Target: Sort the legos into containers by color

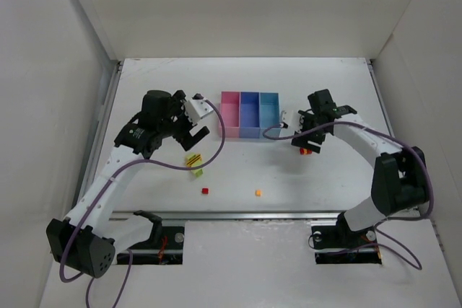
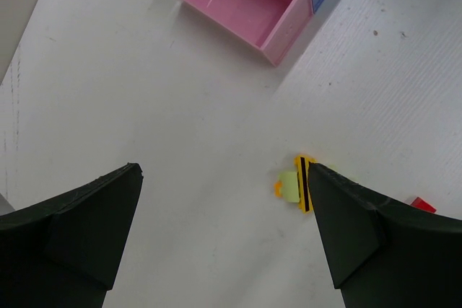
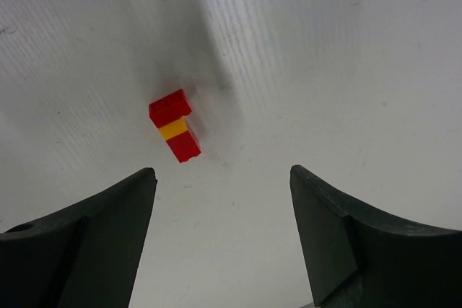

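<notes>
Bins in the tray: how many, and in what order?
3, joined in one row: pink bin on the left, blue-violet bin in the middle, light blue bin on the right. None appears hidden.

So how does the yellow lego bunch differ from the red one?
The yellow-green clump carries stripes; the red clump has a single orange band. The yellow-green clump lies well below the fingers of the left gripper; the red clump lies ahead of the right gripper, clear of its fingers. Both sit ungripped on the table.
</notes>
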`<state>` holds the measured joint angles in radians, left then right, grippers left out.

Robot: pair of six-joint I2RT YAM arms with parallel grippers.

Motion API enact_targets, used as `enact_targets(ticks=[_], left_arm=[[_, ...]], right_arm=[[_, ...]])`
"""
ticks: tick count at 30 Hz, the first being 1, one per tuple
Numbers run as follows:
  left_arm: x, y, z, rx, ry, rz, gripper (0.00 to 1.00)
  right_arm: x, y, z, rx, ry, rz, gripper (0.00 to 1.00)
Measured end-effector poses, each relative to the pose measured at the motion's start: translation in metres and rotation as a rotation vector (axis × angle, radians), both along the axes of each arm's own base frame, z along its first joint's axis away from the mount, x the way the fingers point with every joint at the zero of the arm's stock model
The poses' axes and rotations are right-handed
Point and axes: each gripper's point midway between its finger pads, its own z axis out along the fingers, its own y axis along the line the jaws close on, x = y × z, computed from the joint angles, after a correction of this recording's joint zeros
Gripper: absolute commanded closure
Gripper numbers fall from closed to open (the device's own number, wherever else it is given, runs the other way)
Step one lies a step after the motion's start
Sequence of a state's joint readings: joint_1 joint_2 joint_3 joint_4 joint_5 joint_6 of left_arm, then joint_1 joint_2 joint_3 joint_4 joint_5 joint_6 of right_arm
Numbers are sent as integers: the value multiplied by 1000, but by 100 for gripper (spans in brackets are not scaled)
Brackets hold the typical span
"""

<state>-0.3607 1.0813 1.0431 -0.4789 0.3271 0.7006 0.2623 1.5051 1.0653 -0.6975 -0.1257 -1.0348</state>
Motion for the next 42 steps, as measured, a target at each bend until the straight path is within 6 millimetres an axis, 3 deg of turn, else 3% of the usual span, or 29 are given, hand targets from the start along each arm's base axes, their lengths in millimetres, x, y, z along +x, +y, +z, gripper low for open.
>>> enact_targets(ticks=[4, 12, 18, 28, 31, 37, 42], left_arm=[[1, 3, -2, 11, -2, 12, 0], [3, 4, -1, 14, -11, 19, 0], [4, 4, -1, 16, -16, 24, 0], [7, 8, -1, 29, -20, 41, 0], [7, 8, -2, 33, -20, 45, 0], [10, 11, -6, 50, -10, 61, 0], [11, 13, -8, 59, -11, 72, 0]], right_arm=[[-4, 1, -23, -27, 64, 76, 21], [-18, 1, -41, -32, 99, 132, 23], [-32, -6, -64, -52, 121, 141, 36], [-9, -2, -45, -34, -56, 134, 38], [-5, -2, -49, -40, -54, 140, 44], [-6, -2, -58, -46, -25, 146, 44], [-5, 0, -58, -40, -30, 160, 62]])
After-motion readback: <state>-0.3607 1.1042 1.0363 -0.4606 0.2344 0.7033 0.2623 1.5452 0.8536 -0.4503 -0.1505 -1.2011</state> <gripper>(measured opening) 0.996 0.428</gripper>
